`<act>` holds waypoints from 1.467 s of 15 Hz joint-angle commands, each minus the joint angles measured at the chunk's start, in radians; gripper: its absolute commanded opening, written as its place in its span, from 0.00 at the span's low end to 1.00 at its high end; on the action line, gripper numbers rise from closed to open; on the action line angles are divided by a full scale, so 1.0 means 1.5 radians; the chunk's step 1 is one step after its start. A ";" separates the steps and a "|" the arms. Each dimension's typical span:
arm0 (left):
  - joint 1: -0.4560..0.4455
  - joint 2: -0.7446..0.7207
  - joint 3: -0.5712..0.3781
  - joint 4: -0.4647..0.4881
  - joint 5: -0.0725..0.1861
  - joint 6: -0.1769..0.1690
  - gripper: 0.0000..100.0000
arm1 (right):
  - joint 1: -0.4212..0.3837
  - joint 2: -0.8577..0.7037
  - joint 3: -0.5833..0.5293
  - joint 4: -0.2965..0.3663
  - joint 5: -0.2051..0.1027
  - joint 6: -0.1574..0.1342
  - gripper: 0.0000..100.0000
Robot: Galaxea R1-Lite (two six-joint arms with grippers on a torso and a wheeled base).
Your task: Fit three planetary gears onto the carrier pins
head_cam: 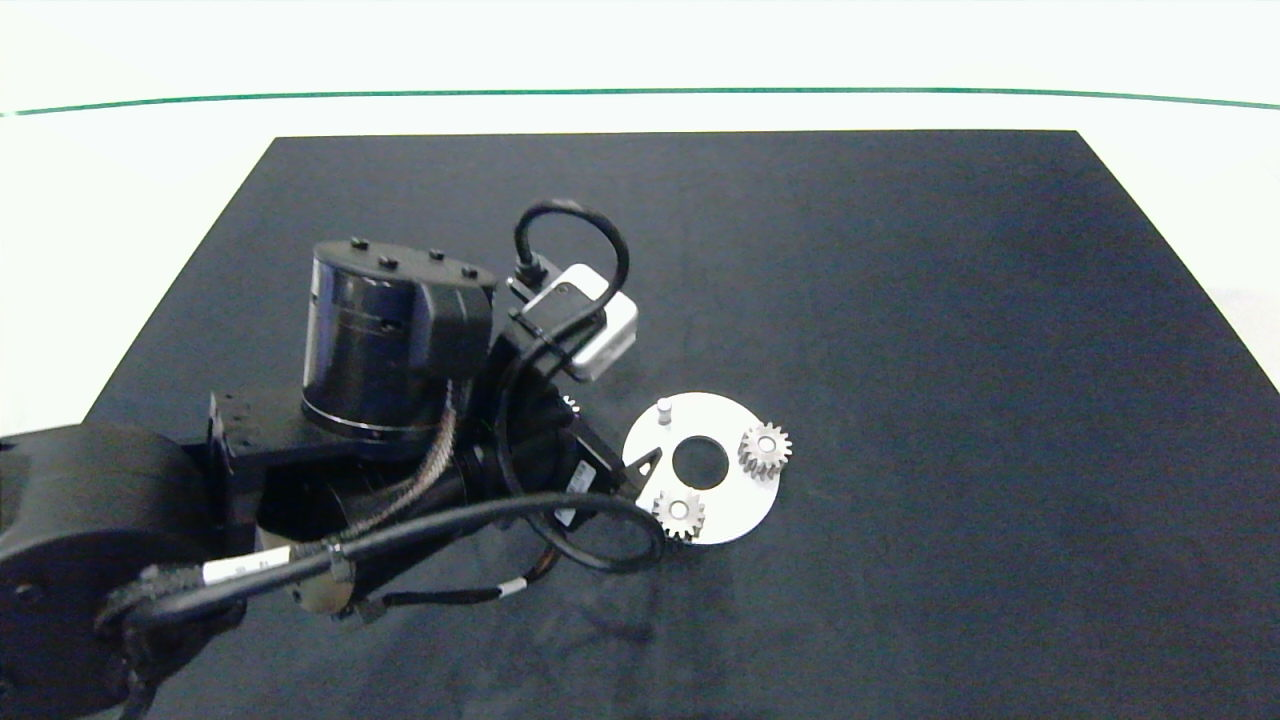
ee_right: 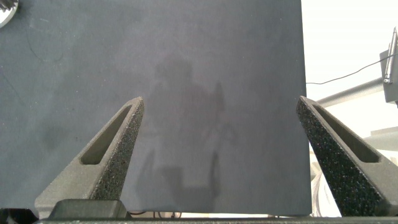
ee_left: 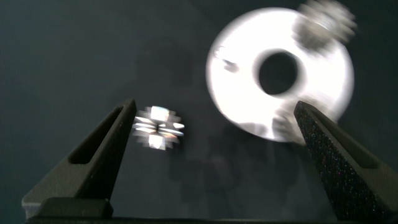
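The white disc [head_cam: 735, 500] [ee_left: 236, 93] lies on the black mat, to the right of my left arm. Two planetary gears sit on carrier pins, one at the disc's right [head_cam: 765, 450] [ee_left: 326, 18] and one at its near edge [head_cam: 680, 513]. A bare pin [head_cam: 663, 408] [ee_left: 225, 59] stands at the far side. The third gear [ee_left: 158, 127] lies loose on the mat beside the disc. My left gripper [ee_left: 214, 107] hovers open above it, the gear close to one finger [ee_left: 109, 146]. In the head view the wrist hides most of that gear; one finger [head_cam: 643, 466] overlaps the disc's left rim.
My right gripper [ee_right: 219, 102] is open over bare mat near the mat's edge [ee_right: 303, 124], out of the head view. Beyond that edge are a white floor, a cable and a metal post [ee_right: 390, 62]. The left arm's body and cables [head_cam: 400, 540] cover the mat's near left.
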 commanded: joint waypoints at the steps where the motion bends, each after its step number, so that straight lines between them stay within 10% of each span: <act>1: 0.044 0.016 -0.030 -0.001 -0.003 0.004 1.00 | -0.004 0.003 -0.004 0.001 -0.002 -0.001 1.00; 22: 0.156 0.114 0.047 -0.113 -0.080 -0.004 0.95 | -0.004 0.003 -0.010 0.001 -0.002 -0.001 1.00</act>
